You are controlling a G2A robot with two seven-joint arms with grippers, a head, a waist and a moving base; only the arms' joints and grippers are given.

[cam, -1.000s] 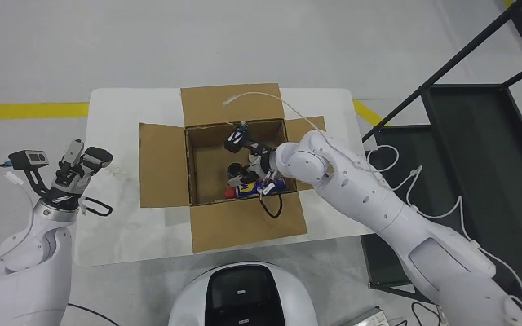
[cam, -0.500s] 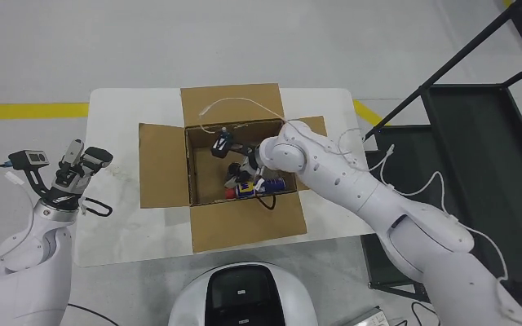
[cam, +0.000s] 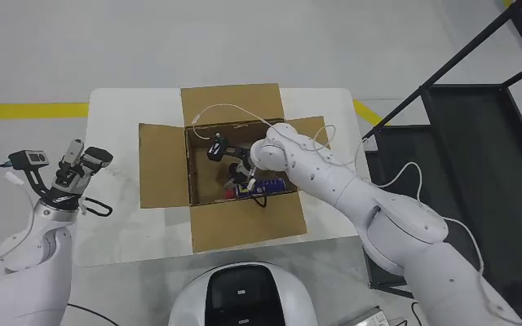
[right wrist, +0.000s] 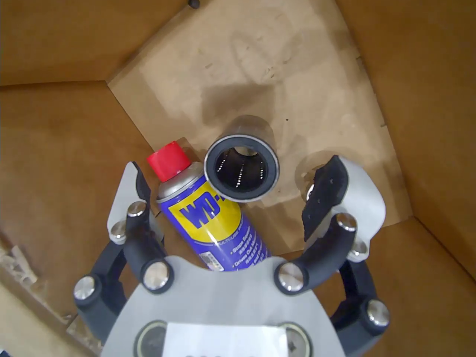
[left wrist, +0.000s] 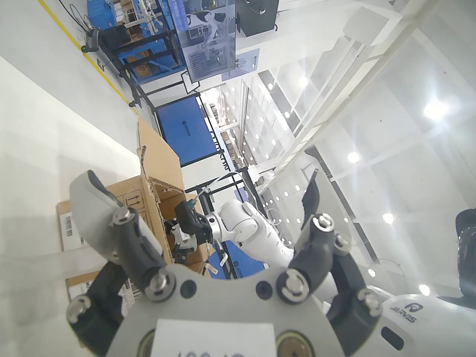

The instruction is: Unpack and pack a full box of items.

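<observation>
Swinging further toward the left side of the box [cam: 163, 163], the right hand [right wrist: 232, 172] is now sitting deeper inside than a second ago; the left hand [cam: 87, 152] is staying put. Right hand is hanging released, fingers spread wide and gripping nothing, over a red-capped blue spray can [right wrist: 208, 221] lying on the box floor. A metal cylinder sleeve [right wrist: 241, 139] is sitting just beside the cap, open end facing the hand. Box is standing flaps-open mid tabletop [cam: 122, 114]. Left hand is hovering released near the tabletop's left edge, well apart from the box.
</observation>
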